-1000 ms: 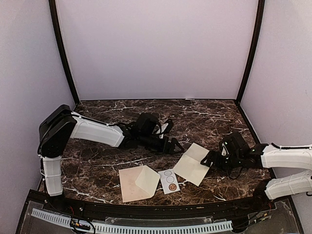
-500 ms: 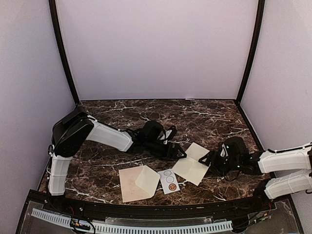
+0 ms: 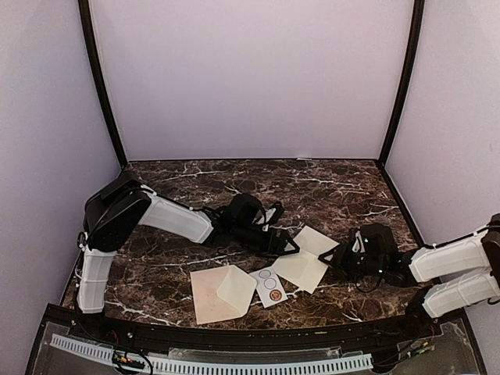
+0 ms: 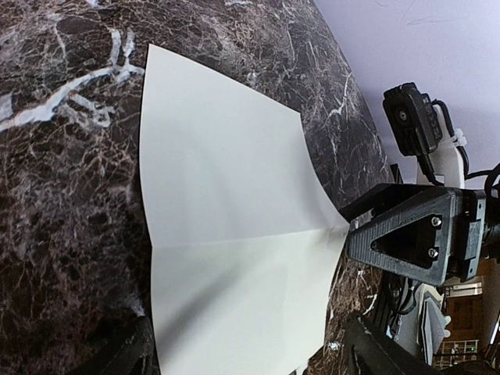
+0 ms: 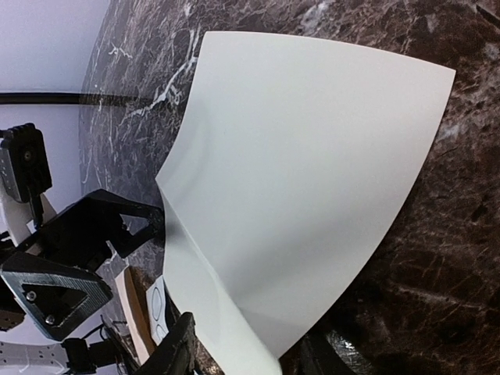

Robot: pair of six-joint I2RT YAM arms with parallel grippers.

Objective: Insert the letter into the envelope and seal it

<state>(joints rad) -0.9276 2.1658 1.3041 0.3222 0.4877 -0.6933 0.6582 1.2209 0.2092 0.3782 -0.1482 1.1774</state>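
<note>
The letter (image 3: 306,262) lies on the tabletop (image 3: 336,187), between the two arms. It is a little to the right of the envelope (image 3: 221,294), which lies flat near the front edge. A small card (image 3: 270,287) with circles sits between them, just beside the letter's near corner.

The left end effector (image 3: 291,244) is down low at the letter's left edge. Its fingers are wide apart and hold nothing.

The right end effector (image 3: 334,256) is at the letter's right edge, by the crease. A finger sits on each side of that edge. I cannot tell if they pinch the paper yet. The letter bows up a bit along the crease.

Some things could go wrong from here. The paper is thin and lies nearly flat, so a finger may push it away and not get under it. A grip on just the very edge could slip off. If both arms grab and pull apart, the letter could crumple or tear. A sliding letter could also bump the card.
</note>
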